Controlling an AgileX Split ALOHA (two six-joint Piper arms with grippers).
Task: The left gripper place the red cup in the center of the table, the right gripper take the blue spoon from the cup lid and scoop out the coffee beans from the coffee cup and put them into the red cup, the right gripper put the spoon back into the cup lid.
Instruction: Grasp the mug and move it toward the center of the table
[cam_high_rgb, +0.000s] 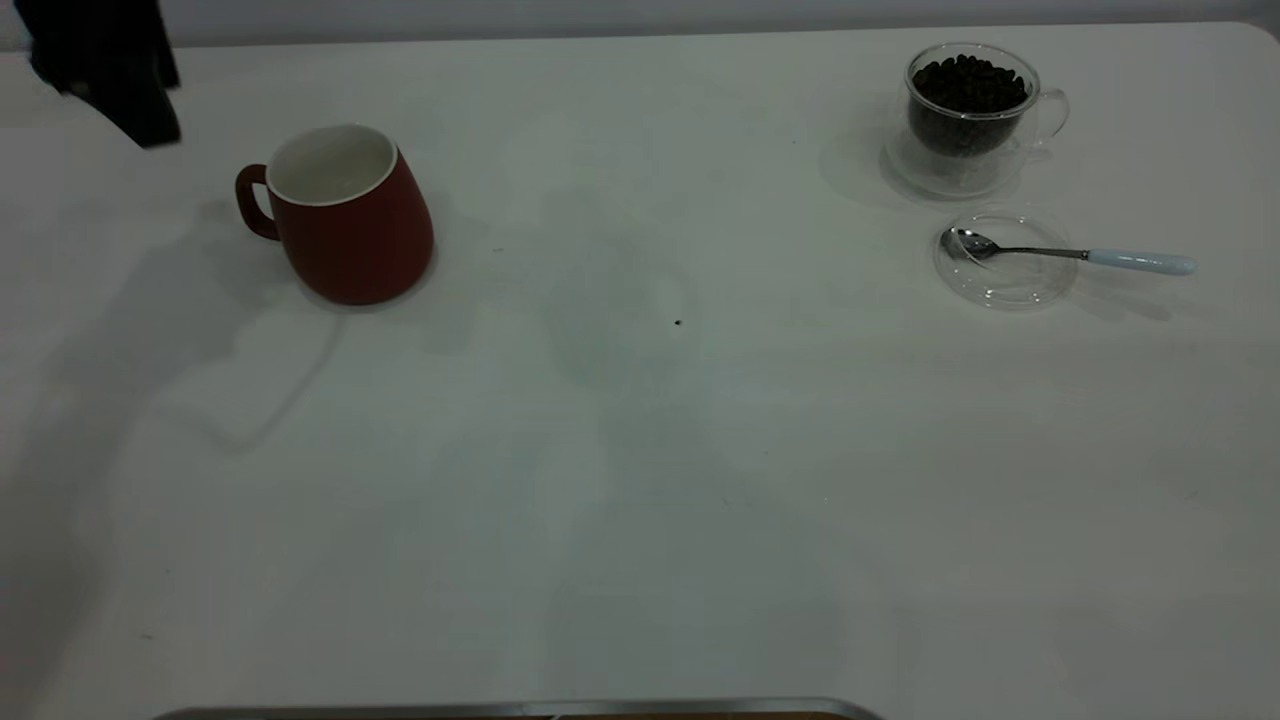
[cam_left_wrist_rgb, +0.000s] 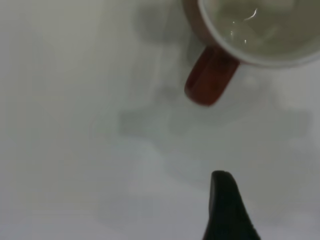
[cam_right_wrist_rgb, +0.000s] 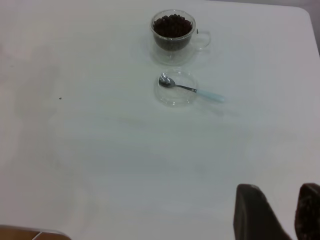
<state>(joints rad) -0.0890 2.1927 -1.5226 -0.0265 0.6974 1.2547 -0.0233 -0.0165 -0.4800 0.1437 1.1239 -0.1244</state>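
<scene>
The red cup (cam_high_rgb: 345, 225) stands upright on the left half of the table (cam_high_rgb: 640, 480), its handle (cam_left_wrist_rgb: 209, 77) pointing left and its white inside bare. My left gripper (cam_high_rgb: 140, 110) hangs at the far left corner, behind the cup and apart from it. Only one of its fingers (cam_left_wrist_rgb: 226, 202) shows, with nothing held. The coffee cup (cam_high_rgb: 975, 110), full of coffee beans (cam_high_rgb: 968, 82), stands at the far right. The cup lid (cam_high_rgb: 1005, 262) lies in front of it. The blue spoon (cam_high_rgb: 1075, 254) rests with its bowl in the lid. My right gripper (cam_right_wrist_rgb: 280, 192) hovers far back from them, fingers slightly apart.
A clear saucer (cam_high_rgb: 950, 165) sits under the coffee cup. A tiny dark speck (cam_high_rgb: 678, 322) lies near the table's middle. A metal edge (cam_high_rgb: 520, 710) runs along the near side. The table's rounded corner (cam_right_wrist_rgb: 305, 12) is beyond the coffee cup.
</scene>
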